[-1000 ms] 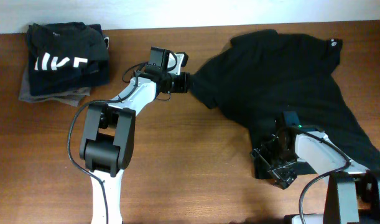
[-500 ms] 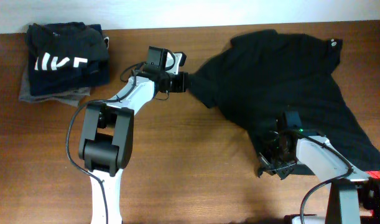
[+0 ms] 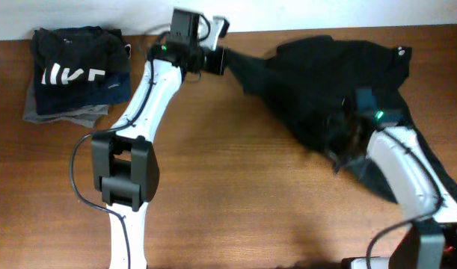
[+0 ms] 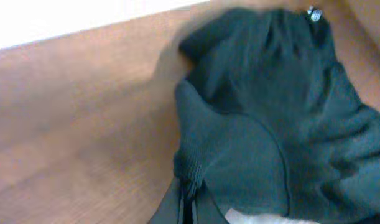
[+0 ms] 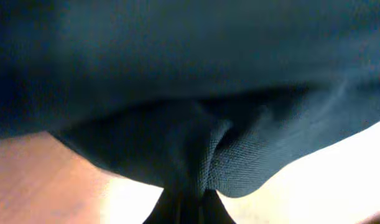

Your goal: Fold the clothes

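Your left fingers (image 4: 172, 211) and right fingers (image 5: 171, 211) pinch opposite edges of the black garment (image 3: 325, 82), likely soft and floppy, best gripped at hems.

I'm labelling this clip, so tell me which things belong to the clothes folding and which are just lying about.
In the job: black garment; left gripper, shut on one edge; right gripper, shut on a lower fold.
Lying about: folded stack of clothes, untouched at the far-left corner of the table.
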Motion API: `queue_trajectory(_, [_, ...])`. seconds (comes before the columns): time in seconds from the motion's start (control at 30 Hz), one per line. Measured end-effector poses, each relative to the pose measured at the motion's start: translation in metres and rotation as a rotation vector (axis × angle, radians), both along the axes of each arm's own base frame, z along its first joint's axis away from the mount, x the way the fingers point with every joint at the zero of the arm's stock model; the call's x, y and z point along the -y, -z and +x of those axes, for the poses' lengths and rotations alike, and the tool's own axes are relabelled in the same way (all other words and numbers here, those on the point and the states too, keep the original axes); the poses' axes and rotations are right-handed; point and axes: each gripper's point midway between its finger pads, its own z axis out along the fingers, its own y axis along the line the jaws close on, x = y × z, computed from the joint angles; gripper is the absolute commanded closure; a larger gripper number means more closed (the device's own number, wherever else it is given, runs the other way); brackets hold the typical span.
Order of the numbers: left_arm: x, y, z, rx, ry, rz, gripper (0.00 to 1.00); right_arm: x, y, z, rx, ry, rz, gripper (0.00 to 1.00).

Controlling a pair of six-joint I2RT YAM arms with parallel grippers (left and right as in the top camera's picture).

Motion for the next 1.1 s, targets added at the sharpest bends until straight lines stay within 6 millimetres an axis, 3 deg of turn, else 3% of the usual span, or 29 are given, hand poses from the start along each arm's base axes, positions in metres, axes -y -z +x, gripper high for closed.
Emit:
queue_trajectory(0.1, [-0.003,-0.038,0.009,0.088,-0.009,0.02,1.0,0.011,-0.056,0.035,0.137,-0.053,-0.074,0.96])
queue_trajectory(0.3, [-0.016,-0.118,0.023,0.284,-0.062,0.067,1.0,0.02,-0.166,0.075,0.396,-0.142,-0.172,0.96])
queue_trajectory(0.47, [-0.029,-0.187,0.023,0.457,-0.114,0.092,1.0,0.024,-0.248,0.08,0.57,-0.196,-0.245,0.96])
queue_trajectory(0.6, [-0.044,-0.223,0.017,0.53,-0.177,0.124,1.0,0.023,-0.289,0.074,0.661,-0.224,-0.274,0.96])
queue_trajectory(0.67, [-0.057,-0.231,0.011,0.526,-0.228,0.166,1.0,0.017,-0.3,0.074,0.698,-0.256,-0.257,0.96])
queue_trajectory(0.77, [-0.08,-0.234,0.003,0.501,-0.318,0.244,1.0,0.003,-0.302,0.075,0.715,-0.326,-0.198,0.96])
queue_trajectory(0.97, [-0.134,-0.225,-0.017,0.406,-0.54,0.418,0.99,-0.035,-0.282,0.092,0.693,-0.475,-0.072,0.96])
queue_trajectory(1.1, [-0.158,-0.227,-0.024,0.391,-0.654,0.488,0.99,-0.066,-0.271,0.107,0.691,-0.572,-0.011,0.96])
